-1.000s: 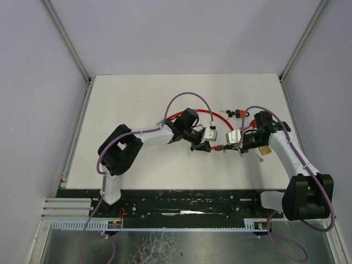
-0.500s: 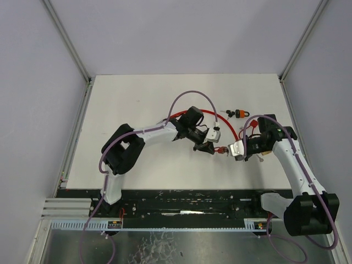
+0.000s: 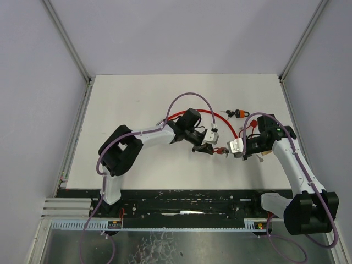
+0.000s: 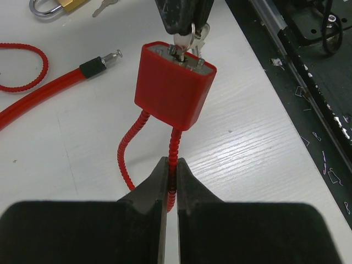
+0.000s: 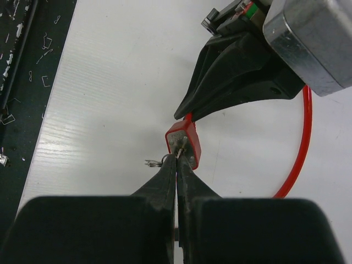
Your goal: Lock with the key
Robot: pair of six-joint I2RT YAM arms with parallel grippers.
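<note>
Left fingers (image 4: 157, 184): Squeezed shut on the thin red cord (image 4: 174, 146), just under the red lock (image 4: 173, 88). I hold it there so the lock cannot spin away when the key turns.
Right fingers (image 5: 165, 177): Pinched tight on the key (image 5: 179, 147). They come at the lock from the side across from the left arm, so the two arms do not bump.
Key: It sticks into the grey face of the red lock, and more keys hang beside it.
Red lock: It sits between my two arms, near the middle of the desk (image 4: 247, 154). It does not rest on the desk.
Thick red cable (image 4: 44, 96): Its metal tip lies loose on the desk near the lock, not inside it.
Brass padlock (image 4: 55, 5): It lies well apart, at the far edge of my left view.
Step now: I think it is time to twist the key.
Watch out: The cord is springy, so the lock may twist along with the key.
</note>
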